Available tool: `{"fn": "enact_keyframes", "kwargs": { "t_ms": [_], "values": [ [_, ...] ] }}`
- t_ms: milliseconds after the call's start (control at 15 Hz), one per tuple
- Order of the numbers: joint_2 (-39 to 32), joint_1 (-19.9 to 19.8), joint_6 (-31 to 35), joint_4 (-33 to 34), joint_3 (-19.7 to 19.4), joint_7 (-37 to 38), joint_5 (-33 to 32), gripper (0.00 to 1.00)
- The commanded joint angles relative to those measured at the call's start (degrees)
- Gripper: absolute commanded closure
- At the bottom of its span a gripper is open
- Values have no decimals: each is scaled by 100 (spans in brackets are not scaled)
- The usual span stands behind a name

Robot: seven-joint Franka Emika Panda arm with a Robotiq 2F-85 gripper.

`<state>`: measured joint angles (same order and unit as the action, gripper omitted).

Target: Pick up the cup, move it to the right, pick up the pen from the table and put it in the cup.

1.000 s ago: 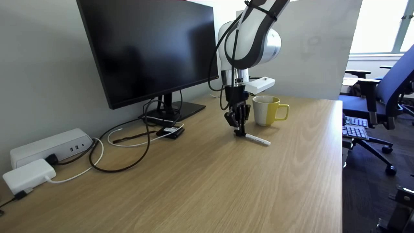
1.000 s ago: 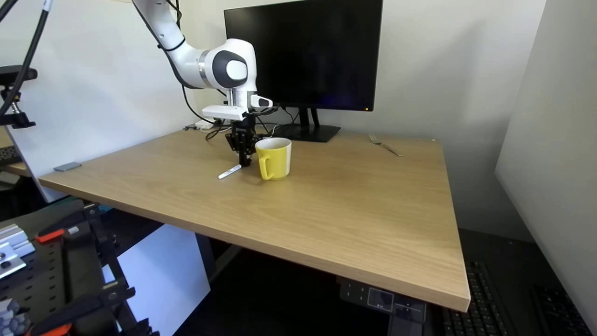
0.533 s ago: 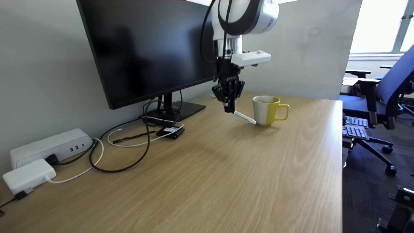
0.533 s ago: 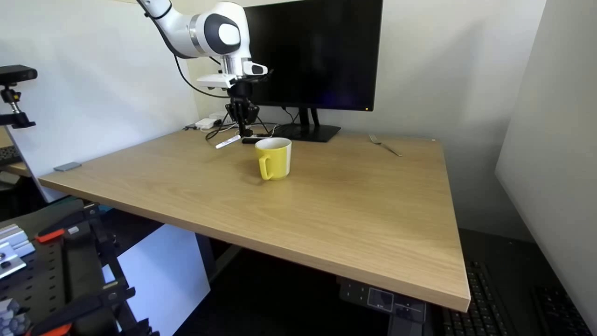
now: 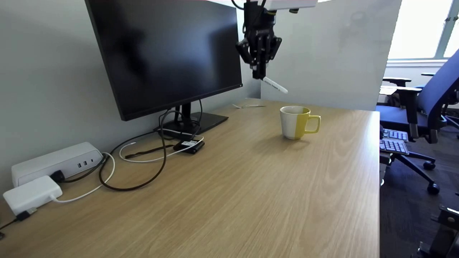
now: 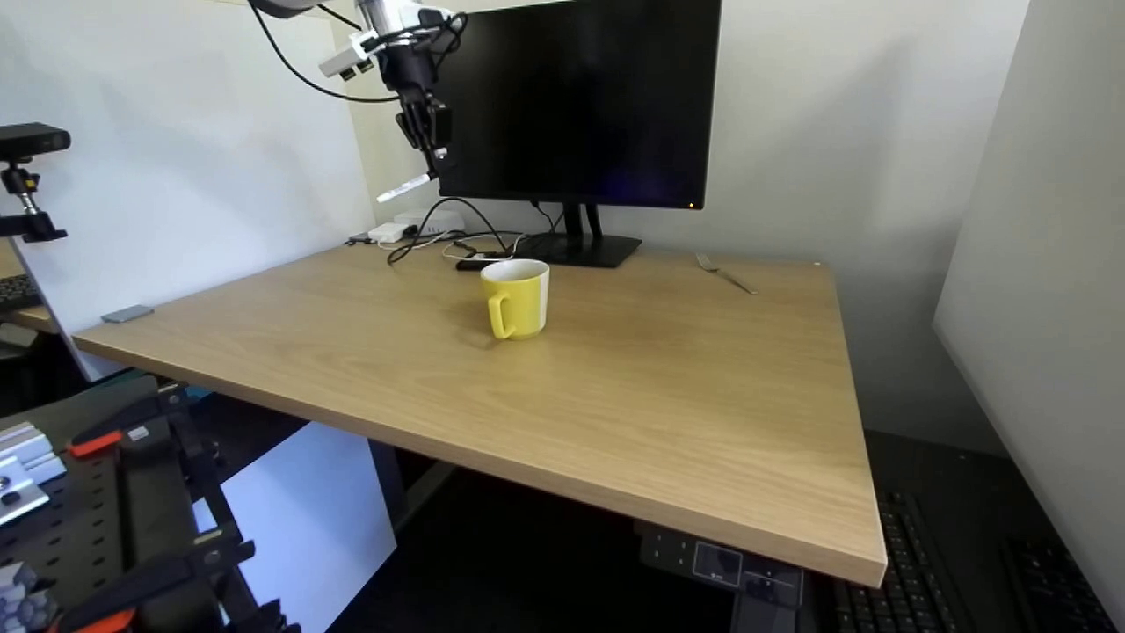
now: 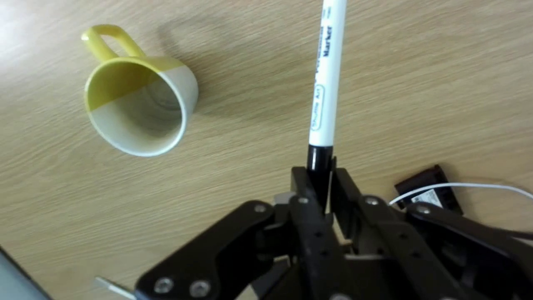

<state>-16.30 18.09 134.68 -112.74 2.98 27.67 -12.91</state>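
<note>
My gripper point(image 7: 320, 171) is shut on the black cap end of the pen point(image 7: 327, 75). The pen's white barrel sticks out past the fingertips, slanting downward in both exterior views. Pen point(image 5: 275, 85) and gripper point(image 5: 259, 76) hang well above the table point(image 5: 233, 197), higher than the rim of the cup point(image 5: 292, 123). That cup stands upright, white and yellow, its handle turned away from the monitor. Its mouth faces up in the wrist view, and the cup point(image 7: 137, 108) lies left of the pen there. In an exterior view, the pen point(image 6: 404, 188) is up and left of the cup point(image 6: 518, 303).
A monitor point(image 5: 179, 46) on a stand is at the wall side, with looped cables and a small black box point(image 5: 190, 147) near its base. A white power strip point(image 5: 57, 163) lies along the wall. A fork point(image 6: 725, 274) rests toward the back. A partition point(image 5: 330, 57) borders the table.
The gripper has lifted the pen from the table surface to high above it, swinging it away from low beside the cup. The cup has stayed in place.
</note>
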Motion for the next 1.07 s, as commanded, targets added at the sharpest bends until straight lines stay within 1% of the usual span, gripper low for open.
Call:
{"fn": "enact_keyframes", "kwargs": {
  "t_ms": [0, 200, 333, 467, 667, 1000],
  "values": [
    [909, 175, 120, -797, -192, 1304, -1214, 96],
    [1381, -10, -71, -1149, -12, 2535, -2597, 96],
    [1515, -150, -199, -1351, 122, 3297, -3465, 96],
    [1535, -232, -366, -1500, 222, 3969, -4156, 96],
    [1456, -305, -618, -1641, 326, 4775, -4976, 96],
    [1385, -392, -932, -1788, 425, 5652, -5799, 96]
  ]
}}
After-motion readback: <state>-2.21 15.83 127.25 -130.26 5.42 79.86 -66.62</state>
